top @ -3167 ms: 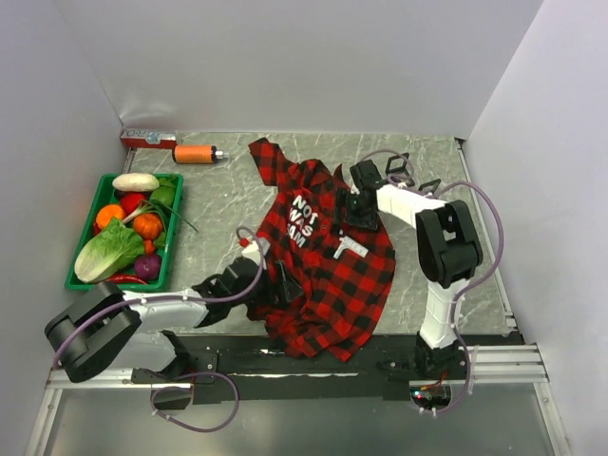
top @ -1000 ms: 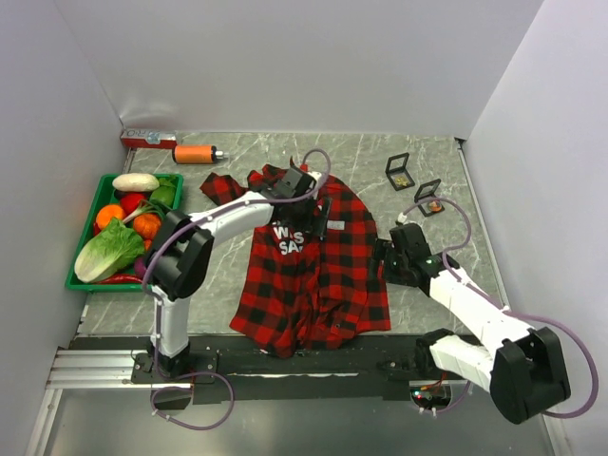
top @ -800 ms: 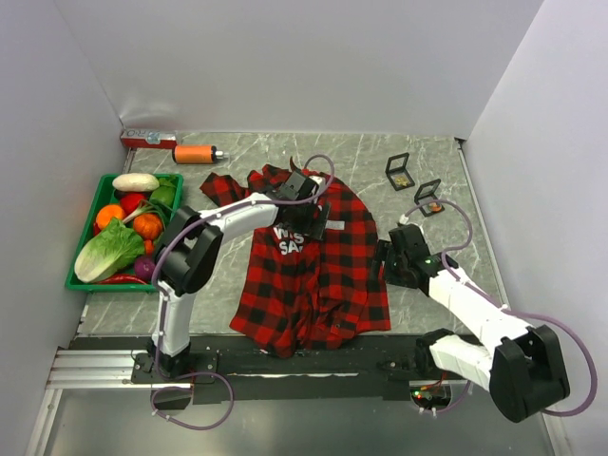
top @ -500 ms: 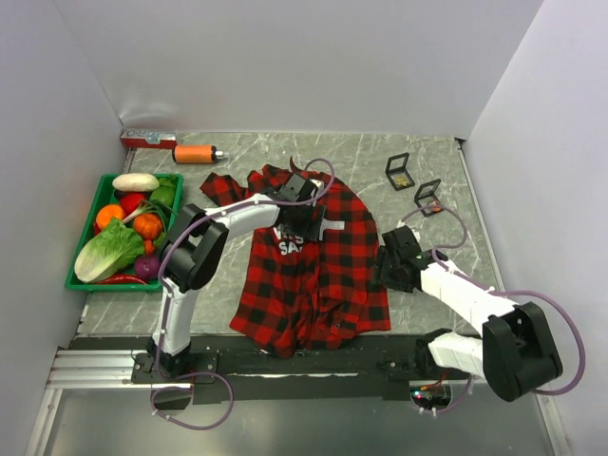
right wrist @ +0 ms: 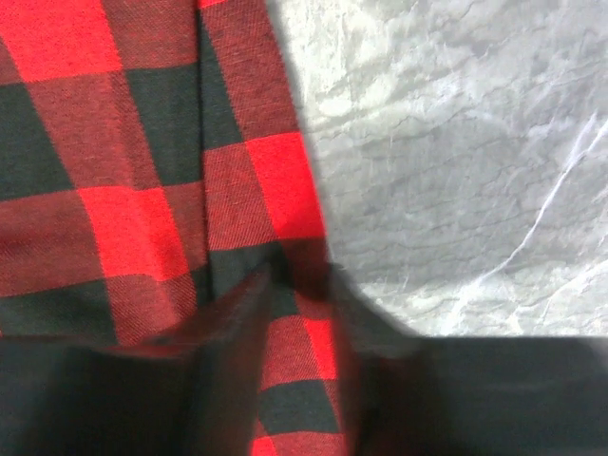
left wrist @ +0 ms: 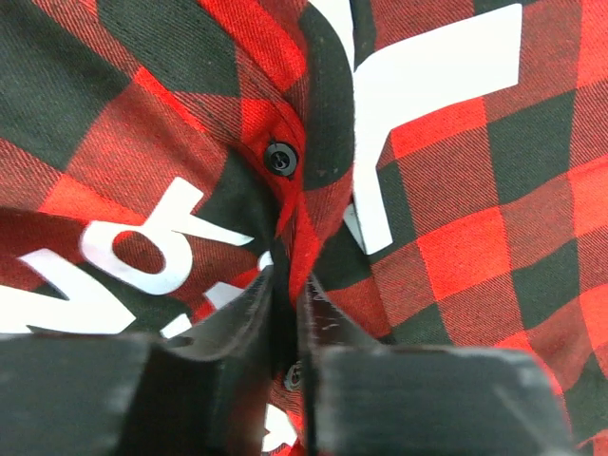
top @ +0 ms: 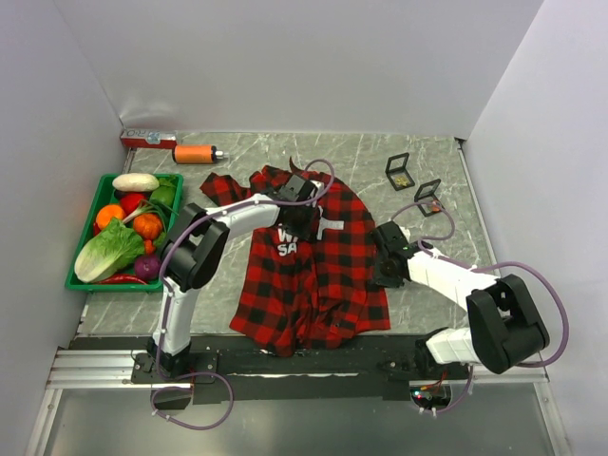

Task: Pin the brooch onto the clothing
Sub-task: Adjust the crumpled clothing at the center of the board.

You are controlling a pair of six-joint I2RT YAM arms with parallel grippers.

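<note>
At the far left of the overhead view sits a green basket (top: 172, 237) of vegetables, and an orange tube (top: 195, 153) lies above it near the back wall. In the middle of the frame the shirt (top: 328, 275) lies spread on the marbled table (top: 237, 161), collar toward the top and hem toward the bottom. The left gripper (top: 296, 213) is down on the chest lettering, and the right gripper (top: 384, 268) is at the shirt's right edge. In the upper right, well apart from the cloth, stand two small black boxes (top: 399, 171). What they hold is too small to make out.

I'd say the task has barely started. I see no brooch on the fabric and none in either gripper, so fetching it and pinning it are both left to do. Both arms look busy arranging the cloth.

The overhead view gives the layout but hides the grips. The left wrist view shows the fingers (left wrist: 233, 318) pressed together on a raised fold of the button strip, just below a black button (left wrist: 279, 157). The right wrist view shows its fingers (right wrist: 228, 323) nipping the shirt's very edge, with bare table beside it.
</note>
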